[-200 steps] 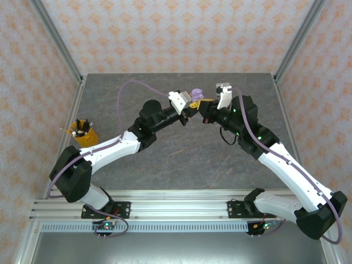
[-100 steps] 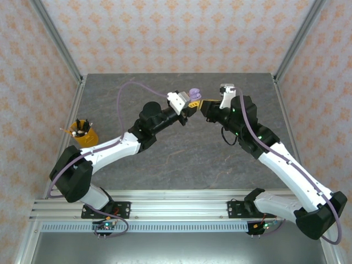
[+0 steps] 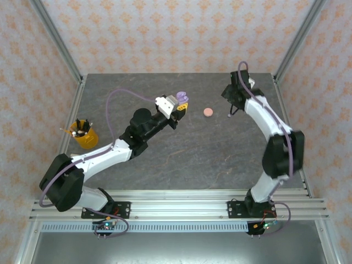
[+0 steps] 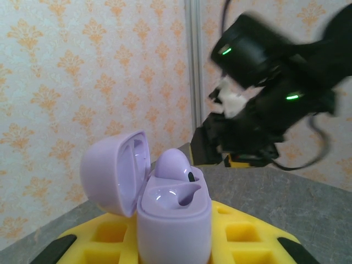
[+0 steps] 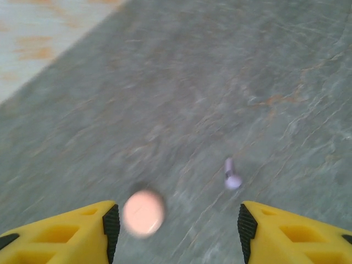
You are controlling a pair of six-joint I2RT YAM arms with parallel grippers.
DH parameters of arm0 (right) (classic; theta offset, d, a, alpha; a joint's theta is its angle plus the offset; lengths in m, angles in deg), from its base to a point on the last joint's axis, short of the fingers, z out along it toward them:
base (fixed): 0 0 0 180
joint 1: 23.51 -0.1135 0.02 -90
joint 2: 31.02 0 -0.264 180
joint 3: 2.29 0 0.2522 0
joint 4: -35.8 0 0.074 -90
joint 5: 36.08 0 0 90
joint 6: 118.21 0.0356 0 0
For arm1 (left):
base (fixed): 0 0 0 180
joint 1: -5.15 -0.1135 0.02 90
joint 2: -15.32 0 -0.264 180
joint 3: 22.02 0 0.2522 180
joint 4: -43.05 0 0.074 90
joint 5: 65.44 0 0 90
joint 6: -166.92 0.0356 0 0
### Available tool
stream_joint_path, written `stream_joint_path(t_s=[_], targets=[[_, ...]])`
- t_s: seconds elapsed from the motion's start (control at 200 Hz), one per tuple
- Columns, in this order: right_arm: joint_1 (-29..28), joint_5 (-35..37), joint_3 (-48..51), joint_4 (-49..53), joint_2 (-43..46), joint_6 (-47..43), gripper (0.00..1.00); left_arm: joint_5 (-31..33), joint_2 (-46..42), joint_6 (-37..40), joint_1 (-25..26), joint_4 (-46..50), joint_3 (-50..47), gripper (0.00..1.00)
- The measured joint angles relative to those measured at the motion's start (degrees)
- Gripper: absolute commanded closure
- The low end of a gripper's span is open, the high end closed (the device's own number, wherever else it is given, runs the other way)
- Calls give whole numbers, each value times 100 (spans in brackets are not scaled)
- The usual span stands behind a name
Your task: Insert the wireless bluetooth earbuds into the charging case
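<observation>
The left gripper (image 3: 181, 105), to the left of the pink case (image 3: 208, 112) in the overhead view, is clamped on a lilac charging case (image 4: 173, 220) and holds it clear of the grey table (image 3: 209, 159). Its yellow fingers (image 4: 242, 231) press the case's lower body from both sides. The case is a small rounded box of glossy plastic. Its domed lid (image 4: 113, 170) is swung open on a hinge and leans away to the left. One seated earbud (image 4: 171, 164) sits in the body, a smooth lilac dome with a small dark spot beside it; the neighbouring hollow looks unfilled.

A loose earbud (image 5: 232, 176), lilac, tiny and stemmed, lies flat on the table just to the right of the pink case, not touching it. The pink case is a closed pale disc, much larger than the earbud, and blurred in the right wrist view.

The right gripper (image 5: 176, 234) hangs above the table on the right of the pink case, near the loose earbud, its jaws spread wide with nothing between them.

An orange cup (image 3: 85, 137) of pens stands well to the left of the pink case, at the table's edge.
</observation>
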Motion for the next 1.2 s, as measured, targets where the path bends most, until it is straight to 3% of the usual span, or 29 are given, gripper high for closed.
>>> stream_joint_path(t_s=[0.18, 0.34, 0.686, 1.051, 1.201], targets=[[269, -2, -2347, 1012, -2201, -177, 44, 26, -177, -63, 0, -2, -236, 100], [278, -155, -3412, 1703, -3182, -448, 47, 74, -297, -63, 0, 4, -422, 100], [271, -350, -1676, 1587, -2693, -533, 50, 107, -308, -83, -2, 0, -485, 100], [264, -415, -1187, 1248, -2435, -649, 69, 109, -350, -105, -2, 2, -498, 100], [264, -431, -1047, 1104, -2354, -717, 82, 111, -450, -105, -2, 15, -522, 100]])
